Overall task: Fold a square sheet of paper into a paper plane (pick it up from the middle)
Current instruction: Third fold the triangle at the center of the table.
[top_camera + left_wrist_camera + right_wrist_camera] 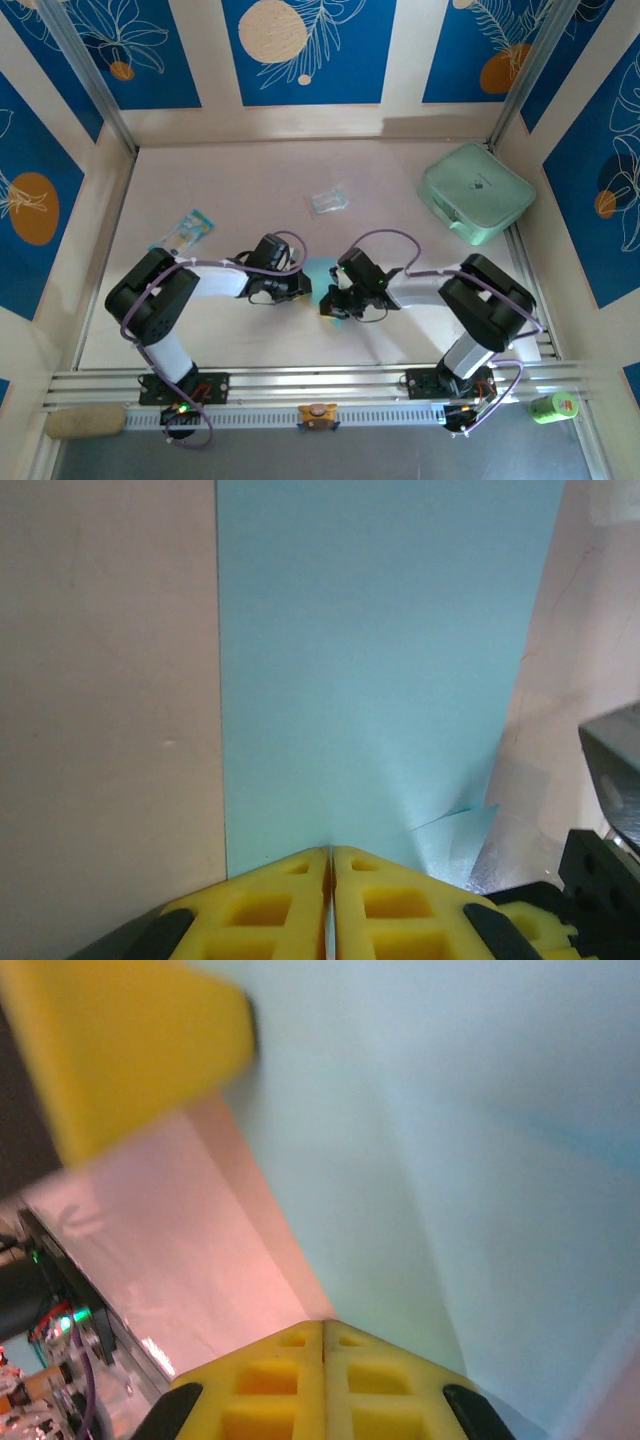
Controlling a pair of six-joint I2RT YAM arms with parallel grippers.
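Holding square sheet of paper point(380, 660) mid-table between the arms, pressed down by left gripper and pinched at its edge by right gripper point(323, 1325) with jaws closed tight on it; judged an early fold step, next calling for edges brought squarely together, then pressed flat.

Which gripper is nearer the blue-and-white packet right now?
Left. The left gripper presses down on the light-blue paper to the right of the blue-and-white packet, closer to the bases; the right gripper pinches the same sheet farther right.
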